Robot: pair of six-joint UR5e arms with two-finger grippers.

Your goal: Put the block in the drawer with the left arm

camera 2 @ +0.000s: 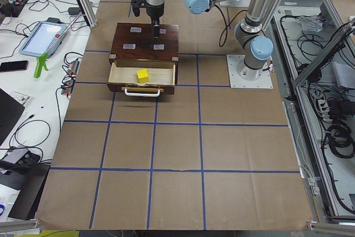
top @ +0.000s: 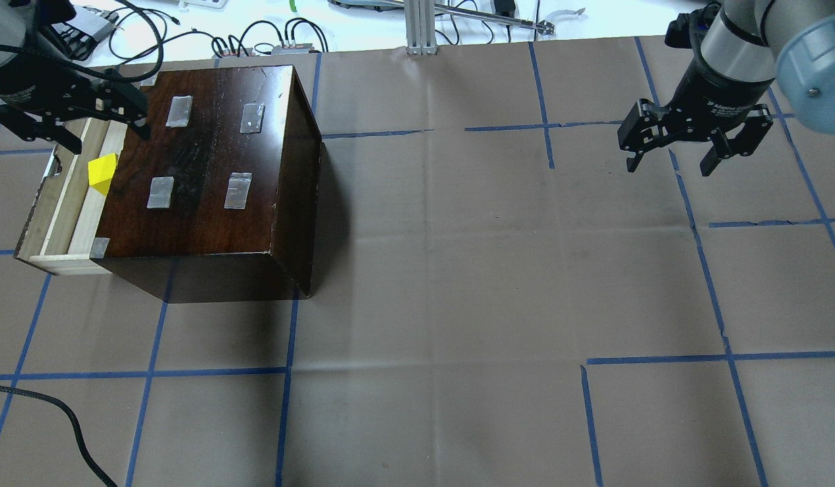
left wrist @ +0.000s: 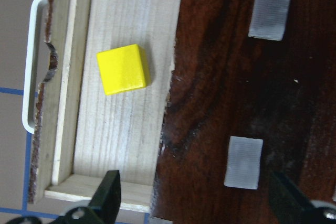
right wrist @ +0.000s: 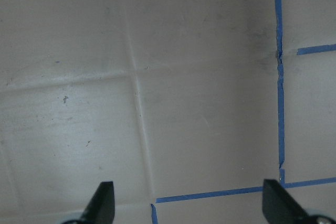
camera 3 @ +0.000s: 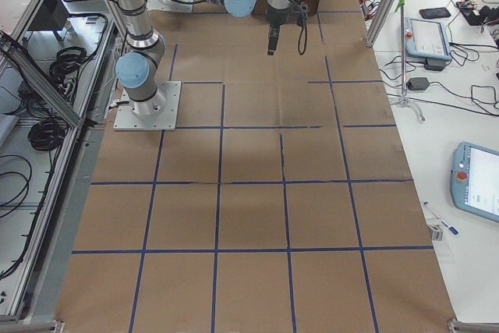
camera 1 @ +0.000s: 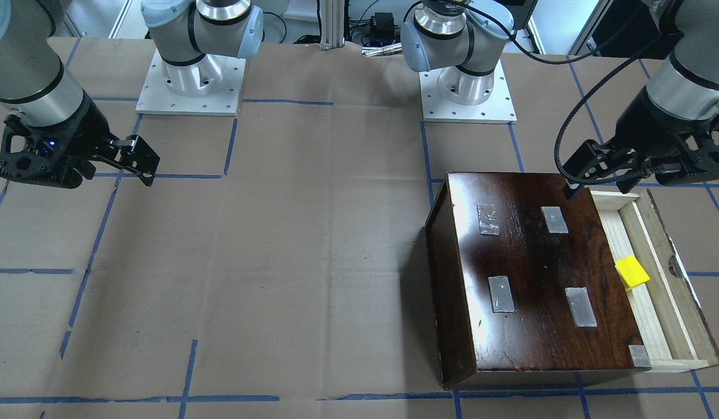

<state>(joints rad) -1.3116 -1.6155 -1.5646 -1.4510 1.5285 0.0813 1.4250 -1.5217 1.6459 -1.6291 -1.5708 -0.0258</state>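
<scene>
Beside the table's edge, the wooden box point(top: 207, 182) stood with its drawer point(top: 79, 223) pulled out. The left gripper point(top: 108, 138) hovered above the box's drawer-side rim, fingers spread and holding nothing, while the right gripper point(top: 669, 166) hung well apart from the box, likewise spread and unladen. The yellow block point(top: 101, 172) lay flat on the drawer floor just beside the box's front edge, so the placing looked done, with only the arm's retreat seemingly left.

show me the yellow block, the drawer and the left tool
block point(left wrist: 123, 69), left wrist view, top face
drawer point(left wrist: 123, 135), left wrist view, bare wooden floor
left tool point(left wrist: 193, 179), left wrist view, midway between its open fingertips
</scene>
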